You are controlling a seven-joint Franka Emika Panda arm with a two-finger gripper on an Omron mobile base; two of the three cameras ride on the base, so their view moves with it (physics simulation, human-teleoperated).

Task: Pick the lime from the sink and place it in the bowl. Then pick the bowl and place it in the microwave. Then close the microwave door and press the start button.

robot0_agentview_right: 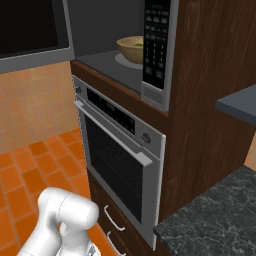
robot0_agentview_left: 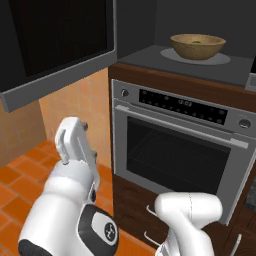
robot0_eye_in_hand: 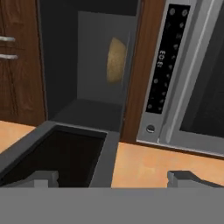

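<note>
With the bowl (robot0_agentview_left: 197,46) already set on the round plate inside the microwave (robot0_agentview_left: 200,62), the step in hand is judged to be the closing of the microwave door (robot0_agentview_left: 55,47). The door is seen swung wide open to the left of the cavity, its dark glass panel edged by a grey steel rim and hanging out over the orange tiled floor. The tool (robot0_eye_in_hand: 114,178) is seen in the hand view with its two dark tips spread about as wide as they go and nothing between them; it is placed just beside the rim of the door, on the side of the dark glass. From there the bowl is seen straight ahead, deep in the cavity, while the door's long edge runs out from the cavity towards the tool, and the coming push is judged to have to go against the panel towards the opening. Inside the bowl a small green shape is seen, taken to be the lime (robot0_agentview_left: 196,42). The keypad panel (robot0_agentview_right: 156,42), where the start button is expected, stands at the right of the cavity. Below it the steel oven (robot0_agentview_left: 180,150) is shut, and nothing else is seen in the microwave.
</note>
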